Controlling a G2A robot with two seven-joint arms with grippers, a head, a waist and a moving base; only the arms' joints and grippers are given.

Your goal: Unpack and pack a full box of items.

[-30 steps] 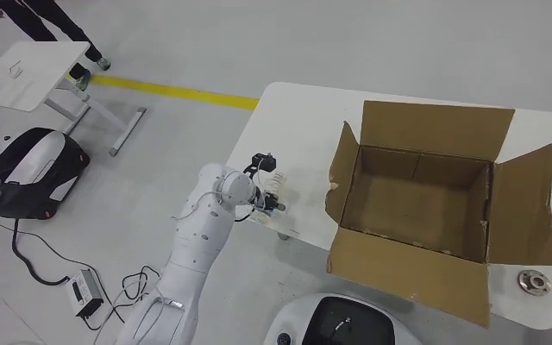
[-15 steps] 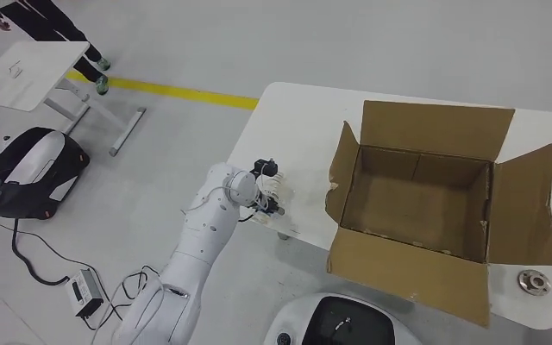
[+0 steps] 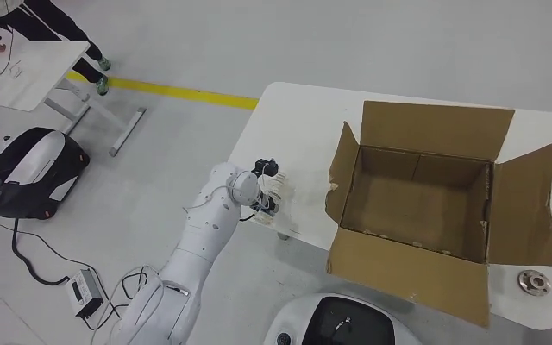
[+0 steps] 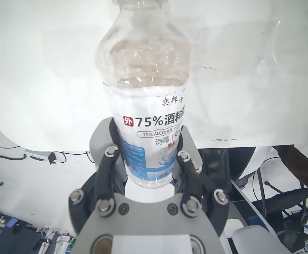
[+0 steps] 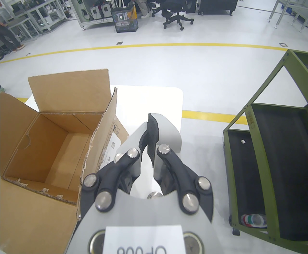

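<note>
**Bottle gripped at table edge**

Open cardboard box (image 3: 423, 129) sits on the table (image 3: 293, 121), with a metal disc (image 3: 533, 281) at its 4 o'clock. A green cart (image 5: 276, 149) stands on the floor nearby. The left gripper (image 4: 149, 130) is clenched around the bottle (image 4: 144, 84) at the box's 9 o'clock, over the table edge. The right gripper (image 5: 150, 127) is beside the box, pads pressed together.

I work in a robotics lab hall. A wide pale grey polished floor (image 3: 345, 43) carries a yellow painted lane line (image 3: 172, 90) at my ten o'clock. Around it stand black swivel office chairs (image 5: 176, 10), metal equipment racks (image 5: 101, 9) and an olive-green steel cart (image 5: 279, 149).

Grey floor (image 3: 345, 43) with yellow line (image 3: 172, 90)
</note>
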